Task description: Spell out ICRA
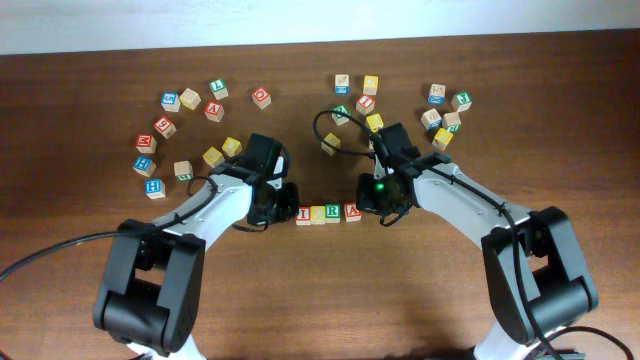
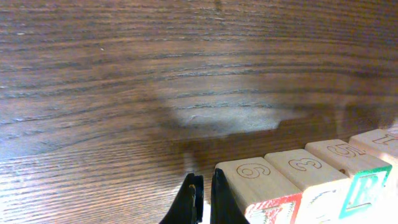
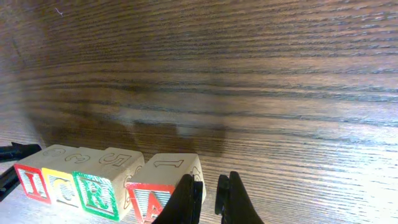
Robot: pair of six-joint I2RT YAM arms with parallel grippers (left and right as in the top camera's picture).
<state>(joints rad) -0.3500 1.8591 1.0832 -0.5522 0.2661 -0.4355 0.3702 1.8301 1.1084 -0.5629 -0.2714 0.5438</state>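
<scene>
Four wooden letter blocks stand in a row at the table's middle: I [image 1: 304, 214], C [image 1: 318, 213], R [image 1: 333, 212] and A [image 1: 352, 211]. My left gripper [image 1: 283, 200] is shut and empty at the row's left end. In the left wrist view its gripper [image 2: 204, 202] has one finger against the side of the I block [image 2: 255, 180]. My right gripper [image 1: 372, 205] is shut and empty at the row's right end. The right wrist view shows the I [image 3: 31, 183], C [image 3: 62, 190], R [image 3: 96, 190] and A [image 3: 149, 199] blocks, with the gripper [image 3: 210, 199] right beside the A.
Several loose letter blocks [image 1: 190, 100] lie scattered at the back left and several more [image 1: 440, 120] at the back right. Two yellow blocks [image 1: 222, 152] sit just behind my left arm. Bare wood lies in front of the row.
</scene>
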